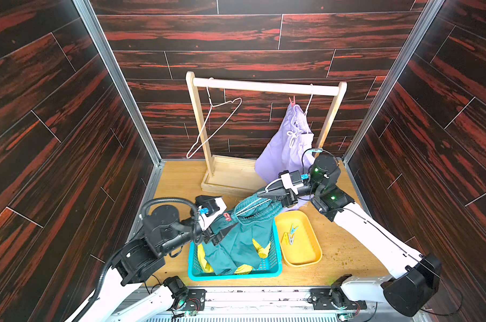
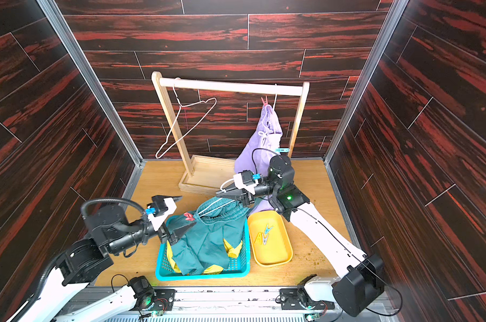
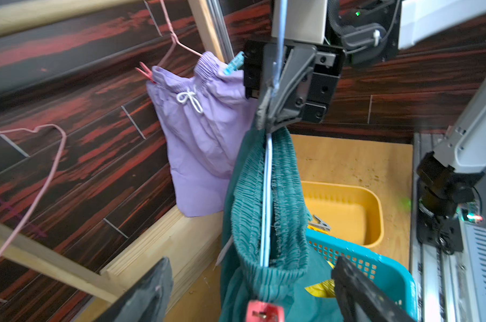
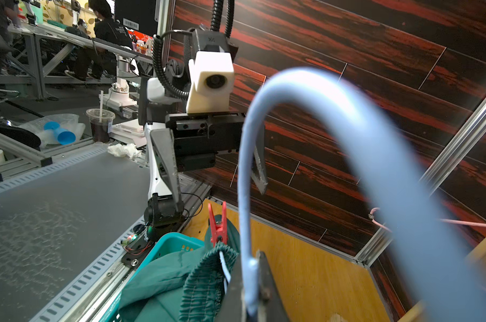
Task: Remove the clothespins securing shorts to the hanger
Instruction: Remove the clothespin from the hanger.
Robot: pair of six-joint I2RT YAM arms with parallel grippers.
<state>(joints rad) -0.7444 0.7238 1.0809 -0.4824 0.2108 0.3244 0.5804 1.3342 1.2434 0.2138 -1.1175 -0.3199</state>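
Clothespin (image 4: 219, 225) just beside left pincer (image 4: 220, 199)

Left arm (image 1: 163, 237) reached in from 7 o'clock base, wrist aimed roughly 2 o'clock. I saw left gripper (image 1: 218, 235) with jaws spread wide. Right arm (image 1: 375, 234) sloped up toward 11 o'clock, elbow bent sharp, forearm near level, pointing 9 o'clock. I read right gripper (image 1: 260, 193) as pinched tight on light-blue hanger hook (image 4: 306, 86).
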